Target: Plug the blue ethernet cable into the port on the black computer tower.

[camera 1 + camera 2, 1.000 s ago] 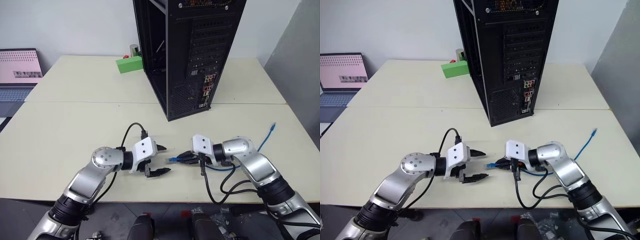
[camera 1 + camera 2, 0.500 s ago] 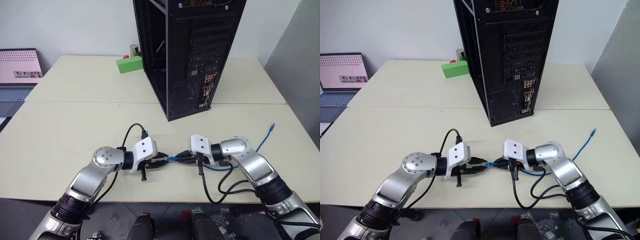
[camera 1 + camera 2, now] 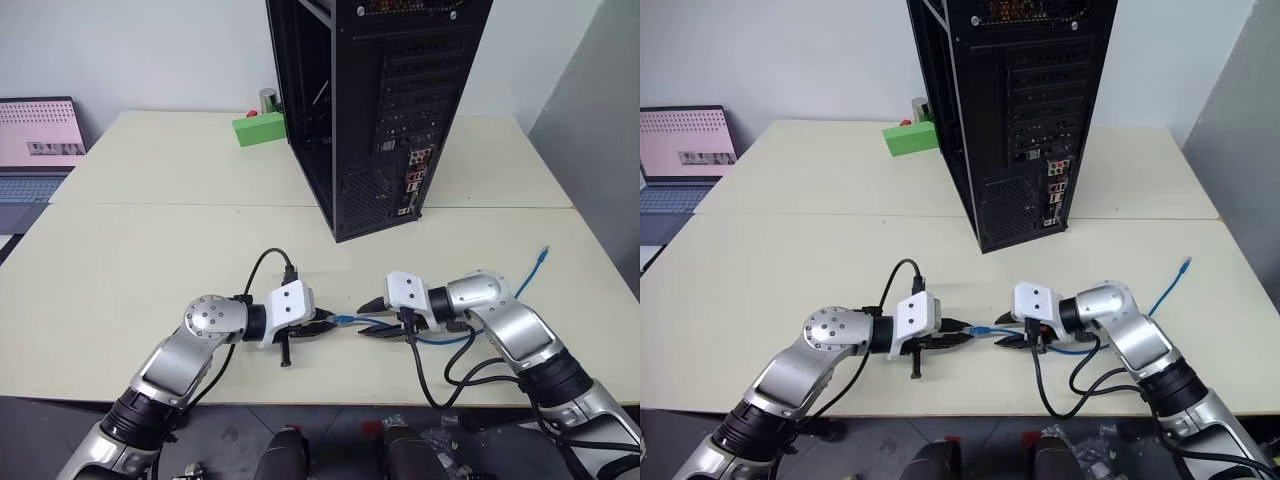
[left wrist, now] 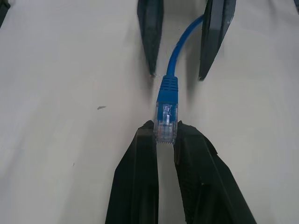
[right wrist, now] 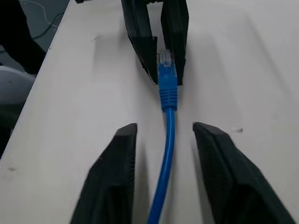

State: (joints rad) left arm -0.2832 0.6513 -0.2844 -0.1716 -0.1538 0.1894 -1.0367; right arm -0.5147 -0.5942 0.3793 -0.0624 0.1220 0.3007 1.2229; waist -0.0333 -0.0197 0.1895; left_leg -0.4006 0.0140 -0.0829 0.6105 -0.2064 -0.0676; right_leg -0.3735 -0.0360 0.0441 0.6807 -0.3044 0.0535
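While left gripper (image 4: 166, 140) pinches clear plug of blue ethernet cable (image 3: 345, 319) low over table (image 3: 150, 250), right gripper (image 5: 164, 133) stands spread, cord loose between fingers. Handover looks done. Left: hold plug low over table while right gripper grips it again and takes it back.

Non-task items on the work surface

Green block (image 3: 259, 129) sits at far centre of the cream tabletop (image 3: 150, 250), a small cylindrical object (image 3: 267, 100) just behind it; open laptop (image 3: 35, 145), pink screen lit, stands far left.
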